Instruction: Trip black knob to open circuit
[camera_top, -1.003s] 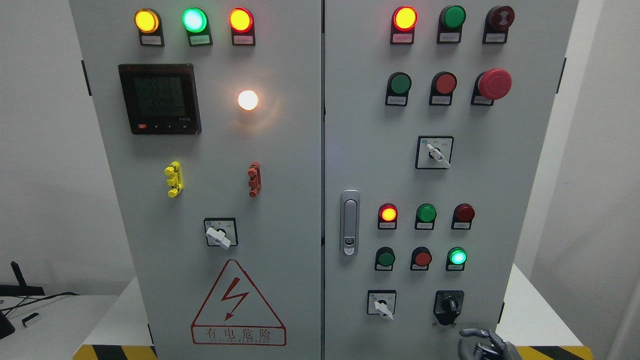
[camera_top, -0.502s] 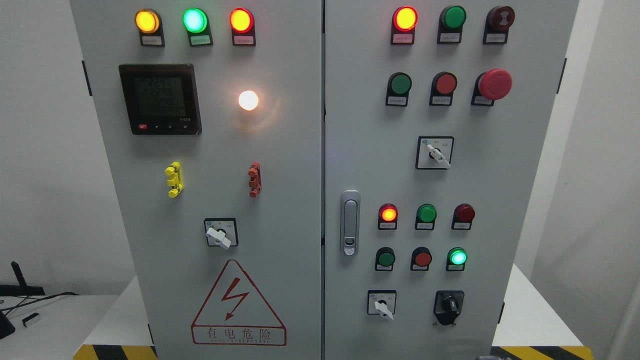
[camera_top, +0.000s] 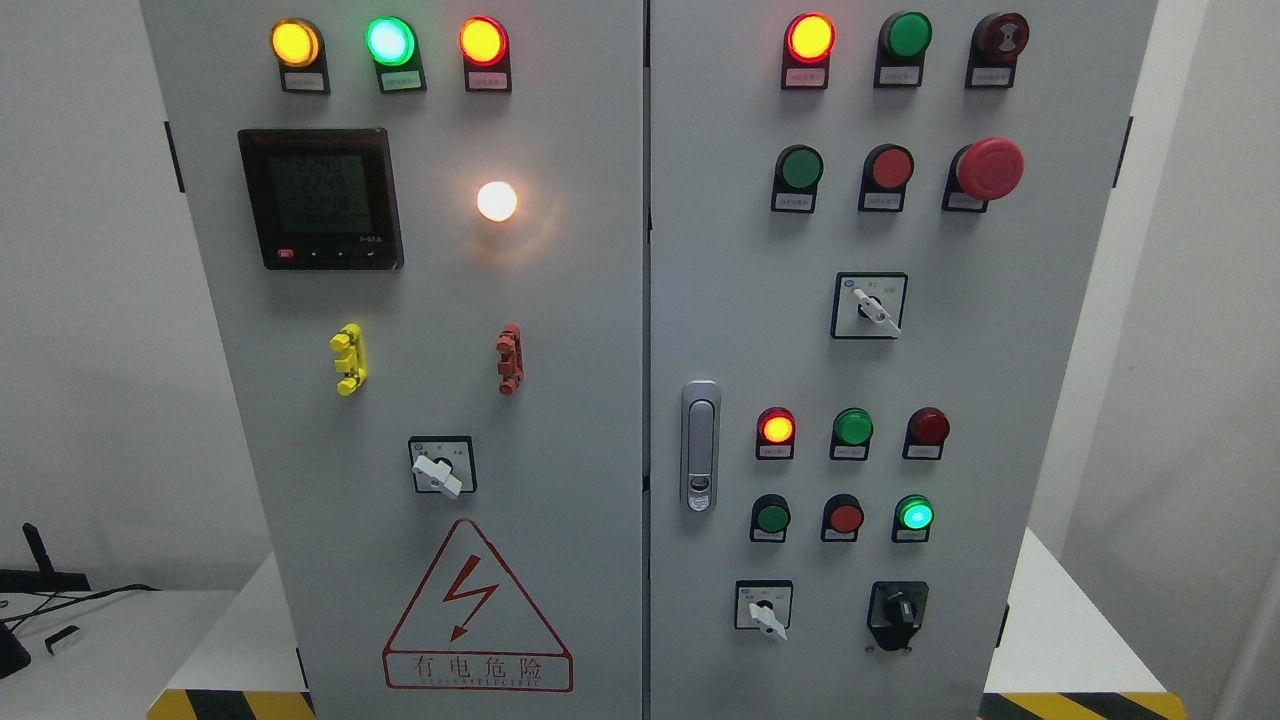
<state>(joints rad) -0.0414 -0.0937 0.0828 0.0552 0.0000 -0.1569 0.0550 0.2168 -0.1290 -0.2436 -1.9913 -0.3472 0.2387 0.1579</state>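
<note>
Black knob is sitting at the lower right of the frame, on the cabinet's right door, bottom row, just right of a white selector switch. Its grip bar is showing roughly upright, maybe tilted a touch; too small to read the position marks, so I can't say whether it's sitting at closed or tripped. A green lamp is glowing directly above it and a red lamp is glowing up and to the left. That alone isn't telling me the circuit state.

No robot hand is showing anywhere in frame, left or right, so finger state can't be told for either.

Key geometry: knob is lying low and right of centre, close to the bottom edge where the right arm would be entering. Judging from that, the right hand is the nearer one; a left reach would be crossing the whole panel. Grip bar's long axis is running near vertical, so any pinch would be wanting fingers on either side of it, left and right, with the wrist turning about an axis pointing into the door.
</note>
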